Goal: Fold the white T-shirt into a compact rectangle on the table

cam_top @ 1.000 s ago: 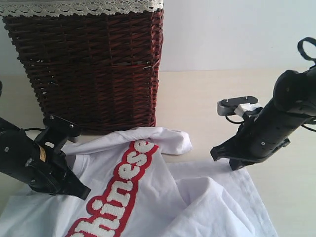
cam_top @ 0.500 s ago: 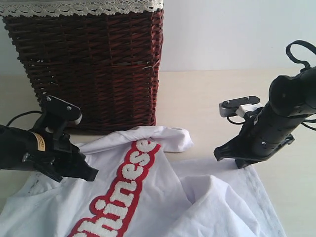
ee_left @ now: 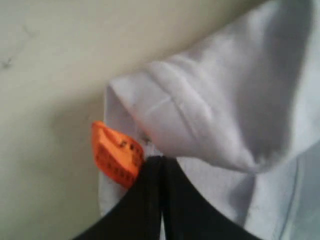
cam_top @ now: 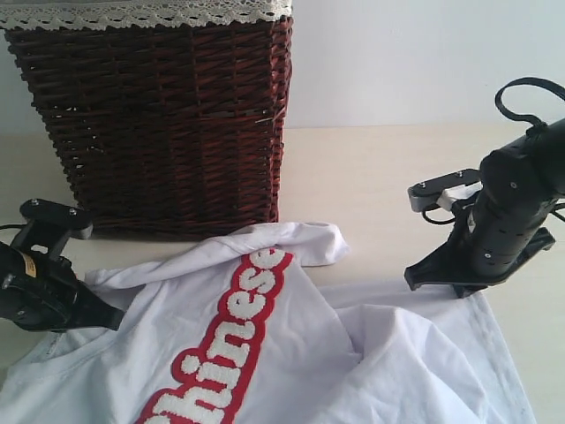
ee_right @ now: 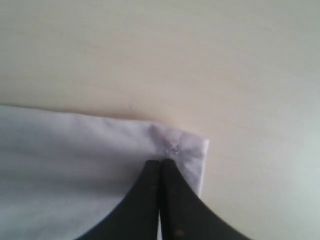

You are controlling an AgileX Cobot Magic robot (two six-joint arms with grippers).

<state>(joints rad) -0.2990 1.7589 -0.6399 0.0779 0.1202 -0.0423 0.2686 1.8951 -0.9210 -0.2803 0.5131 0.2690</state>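
the white t-shirt (cam_top: pixel 300 344) lies rumpled on the worktop (cam_top: pixel 371 177) before the basket (cam_top: pixel 159 115). left pincer (ee_left: pixel 161 160) pinches its cloth beside the orange tag (ee_left: pixel 116 155); right pincer (ee_right: pixel 160 163) pinches a hem corner.

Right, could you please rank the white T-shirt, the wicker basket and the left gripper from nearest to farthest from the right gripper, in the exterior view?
1. white T-shirt: its corner is pinched in the right gripper.
2. wicker basket: behind, towards the left.
3. left gripper: far left side.
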